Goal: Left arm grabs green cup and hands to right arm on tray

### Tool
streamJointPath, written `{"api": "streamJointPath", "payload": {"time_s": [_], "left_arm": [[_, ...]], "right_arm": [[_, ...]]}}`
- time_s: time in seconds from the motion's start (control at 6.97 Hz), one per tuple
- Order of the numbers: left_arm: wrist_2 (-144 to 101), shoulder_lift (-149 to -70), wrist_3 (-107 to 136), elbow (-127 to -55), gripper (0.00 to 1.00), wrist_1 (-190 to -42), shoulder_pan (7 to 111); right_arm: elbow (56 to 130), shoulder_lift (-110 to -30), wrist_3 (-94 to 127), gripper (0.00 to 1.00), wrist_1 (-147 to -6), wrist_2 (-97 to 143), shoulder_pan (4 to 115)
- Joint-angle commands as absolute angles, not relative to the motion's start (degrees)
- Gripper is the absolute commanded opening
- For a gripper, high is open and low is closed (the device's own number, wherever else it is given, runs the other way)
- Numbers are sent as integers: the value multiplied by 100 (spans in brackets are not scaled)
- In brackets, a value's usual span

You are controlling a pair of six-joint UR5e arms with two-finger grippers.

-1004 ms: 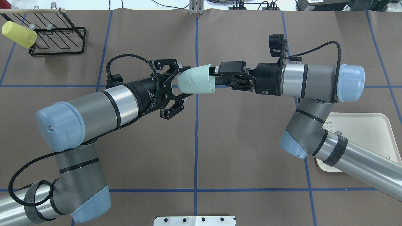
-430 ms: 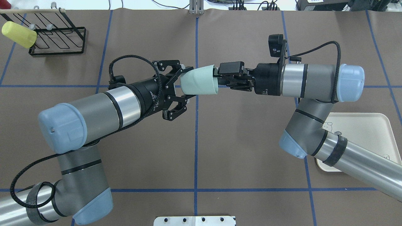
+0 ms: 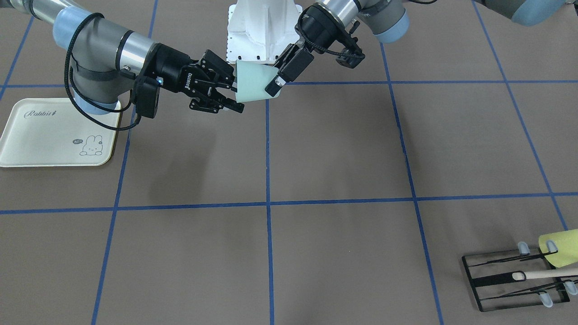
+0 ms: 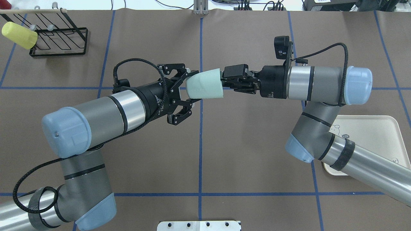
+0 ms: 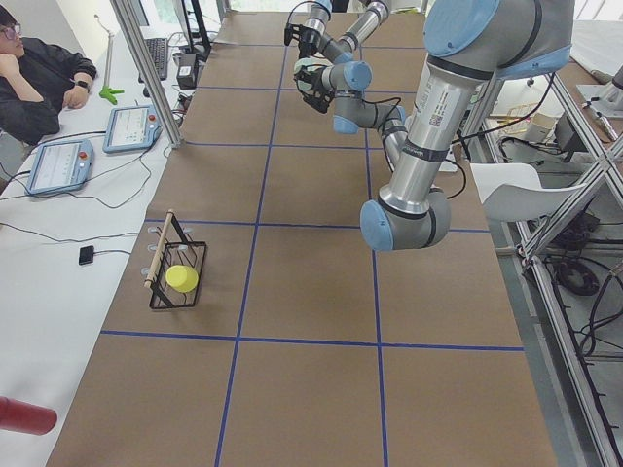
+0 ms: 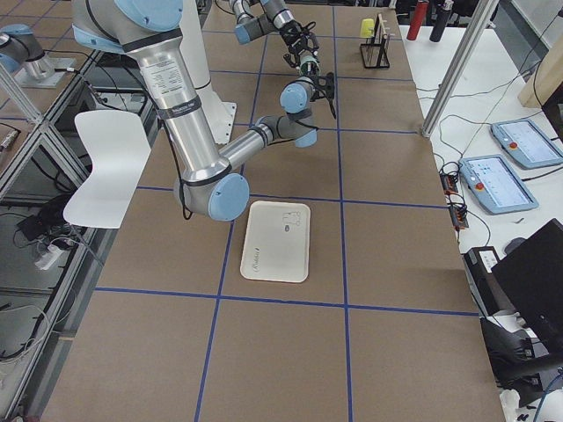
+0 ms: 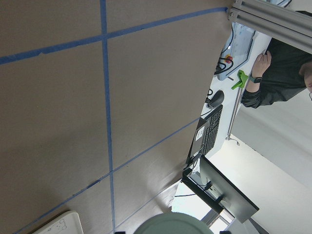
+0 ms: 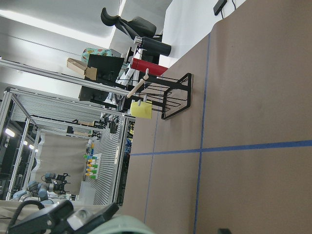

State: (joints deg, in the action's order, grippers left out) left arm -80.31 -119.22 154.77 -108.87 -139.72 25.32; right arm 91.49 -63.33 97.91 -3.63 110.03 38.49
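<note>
Right claw (image 4: 224, 81): closing on green cup (image 4: 204, 84) rim. Left claw (image 4: 189, 88): clamped around cup base. Tray (image 3: 27, 144): bare.

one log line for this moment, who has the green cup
phase: handover midair | green cup: held by left gripper at base | right gripper: closing on rim | tray: empty

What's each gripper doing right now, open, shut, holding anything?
Left gripper: shut on the green cup's base end, holding it in mid-air.
Right gripper: closing on the green cup's rim, not yet holding it.
</note>
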Motion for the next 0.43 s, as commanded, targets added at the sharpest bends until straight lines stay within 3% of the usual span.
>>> {"api": "streamJointPath", "payload": {"time_s": [0.0, 0.14, 0.29], "left_arm": [[-8042, -11918, 15460, -10881, 44, -13975, 2531], [-8042, -11909, 15451, -10881, 45, -13983, 2531], [-8042, -11927, 15451, -10872, 46, -13983, 2531]], "right_arm": [[9149, -6337, 9791, 51, -352, 11004, 3841], [9149, -6337, 9791, 50, -352, 11004, 3841], [9141, -6346, 9791, 41, -352, 11004, 3841]]}}
